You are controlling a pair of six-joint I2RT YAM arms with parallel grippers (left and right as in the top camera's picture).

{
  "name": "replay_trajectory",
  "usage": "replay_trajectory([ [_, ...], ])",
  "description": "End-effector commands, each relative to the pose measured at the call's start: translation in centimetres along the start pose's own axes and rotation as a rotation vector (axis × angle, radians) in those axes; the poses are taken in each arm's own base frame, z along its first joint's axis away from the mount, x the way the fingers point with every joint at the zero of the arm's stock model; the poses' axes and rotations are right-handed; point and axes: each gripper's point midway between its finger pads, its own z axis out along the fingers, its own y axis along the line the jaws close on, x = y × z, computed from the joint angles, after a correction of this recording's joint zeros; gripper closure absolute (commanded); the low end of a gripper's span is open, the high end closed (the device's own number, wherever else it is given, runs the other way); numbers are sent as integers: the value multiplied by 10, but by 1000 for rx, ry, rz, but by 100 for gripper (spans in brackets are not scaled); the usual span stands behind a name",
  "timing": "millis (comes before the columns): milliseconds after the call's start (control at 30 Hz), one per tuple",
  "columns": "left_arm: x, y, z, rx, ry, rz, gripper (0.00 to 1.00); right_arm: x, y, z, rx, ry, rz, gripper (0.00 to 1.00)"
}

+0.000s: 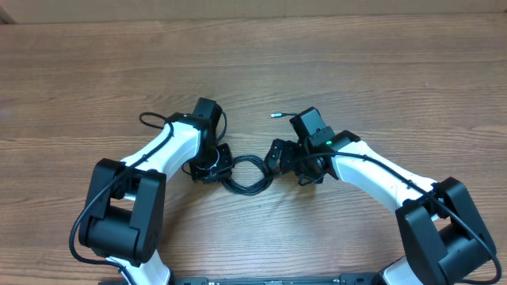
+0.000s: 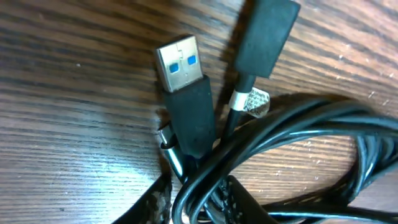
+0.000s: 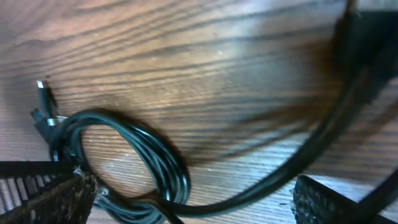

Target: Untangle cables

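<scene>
Left tool [image 1: 212,167]: low on the worktop [image 1: 87,71], against the left edge of the coil. In its wrist view only two dark fingertips show at the bottom. The rest is cut off by the frame. Black strands run down toward these fingertips and out of sight. Cannot tell whether this tool is clenched on them or merely beside them.

Right tool [image 3: 186,198]: released, jaws wide. Its textured fingers [image 3: 53,194] sit in the two lower corners of the wrist view, both cropped. One blurred strand crosses the gap between them on a slant. Contact with either pad cannot be made out, and nothing looks grasped.

Cables [image 1: 247,174]: several thin black loops bundled in a coil, flat on the wood between the two tools. How the loops cross is hard to read.

USB plug [image 2: 180,62]: silver shell, blue insert, lying beside the coil.

Second plug [image 2: 267,34]: black, just beside the first, its tip cropped at the top. White label [image 2: 252,99] around its cord, print unreadable.

Loose end [image 1: 274,115]: silver-tipped, lying apart beyond the right arm. Its cord goes out of sight under the wrist.
</scene>
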Motion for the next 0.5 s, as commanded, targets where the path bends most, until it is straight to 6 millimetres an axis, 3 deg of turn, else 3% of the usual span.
replay_trajectory([
  [0, 6, 10, 11, -46, 6, -32, 73, 3, 2, 4, -16, 11, -19, 0],
  [100, 5, 6, 12, -40, -3, -20, 73, 3, 3, 4, -21, 12, -21, 0],
  [167, 1, 5, 13, -45, -29, -8, 82, 2, 4, 4, -23, 9, -22, 0],
  [467, -19, -12, 12, 5, -117, 86, 96, -2, 8, 4, -42, -9, -29, 0],
])
